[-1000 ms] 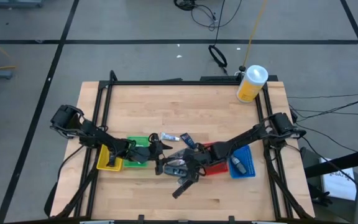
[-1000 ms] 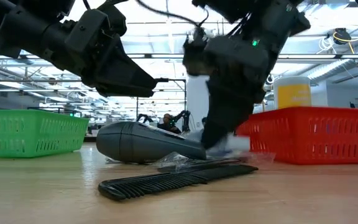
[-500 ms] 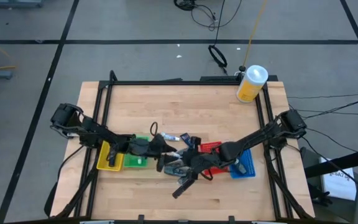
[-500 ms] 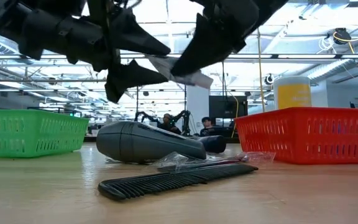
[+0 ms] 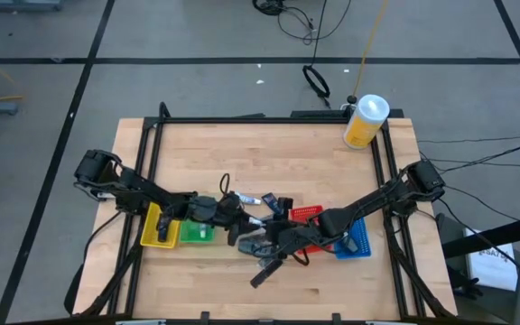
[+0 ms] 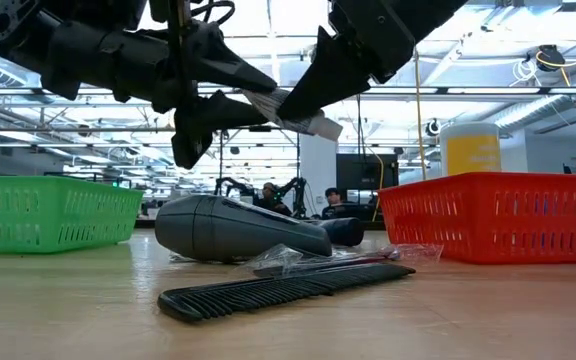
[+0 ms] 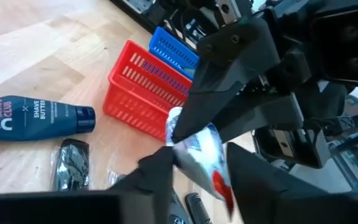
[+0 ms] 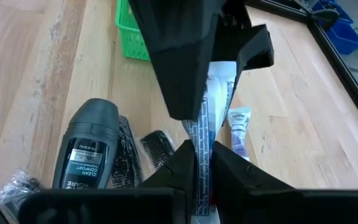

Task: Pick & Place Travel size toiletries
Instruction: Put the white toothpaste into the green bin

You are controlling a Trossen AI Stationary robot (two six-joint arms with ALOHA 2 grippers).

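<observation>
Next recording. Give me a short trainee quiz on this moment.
1. True or false: the white packet lies on the table.
2. Which gripper is shut on the packet? A) left B) right C) neither
3. Fill in: the bin beside the yellow bin is ___.
Key: 1 false, it is in the air between the left gripper and the right gripper; 2 B; 3 the green bin.

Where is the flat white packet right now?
Low view: the flat white packet is in mid-air between the left gripper and right gripper, above the grey deodorant.
</observation>
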